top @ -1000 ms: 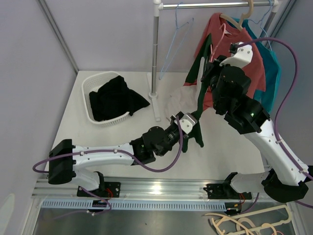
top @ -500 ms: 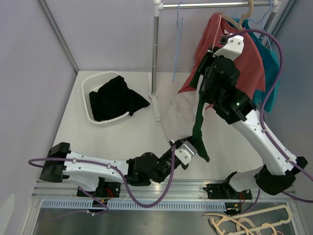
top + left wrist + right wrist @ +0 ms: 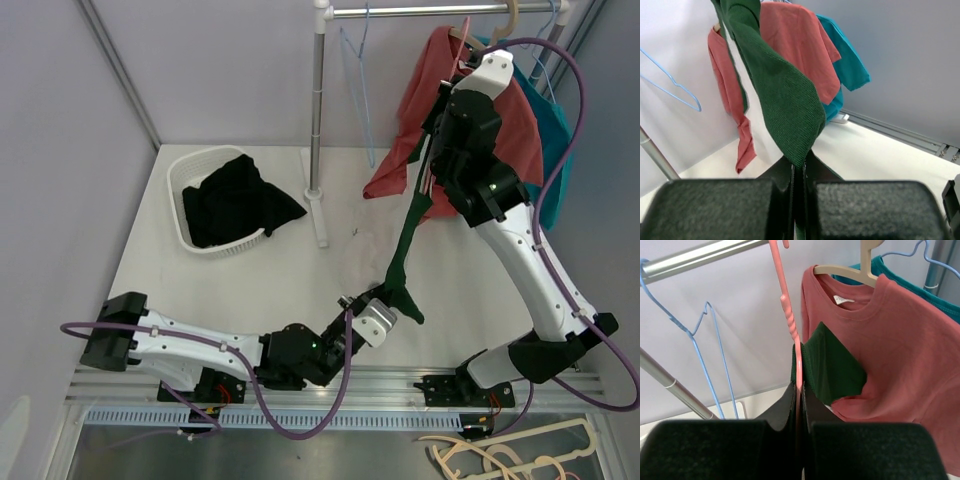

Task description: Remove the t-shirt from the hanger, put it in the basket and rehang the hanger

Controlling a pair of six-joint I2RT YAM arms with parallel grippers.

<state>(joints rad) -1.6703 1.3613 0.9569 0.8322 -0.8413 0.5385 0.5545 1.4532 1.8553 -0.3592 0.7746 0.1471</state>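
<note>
Far left, my white basket (image 3: 176, 200) has black clothes (image 3: 235, 205) in it. My left gripper (image 3: 799, 172) is clamped on the bottom end of the green t-shirt (image 3: 405, 232), high over the table (image 3: 250, 270) near its front edge. The shirt stretches up to my right gripper (image 3: 799, 392), pinched tight on the pink hanger (image 3: 788, 315) by the rail (image 3: 700, 257).

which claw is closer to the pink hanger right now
Right. The right claw is clamped on the pink hanger itself, up among the hung clothes. The left claw is well below it, high over the table, pinching the green t-shirt at its lower end.
</note>
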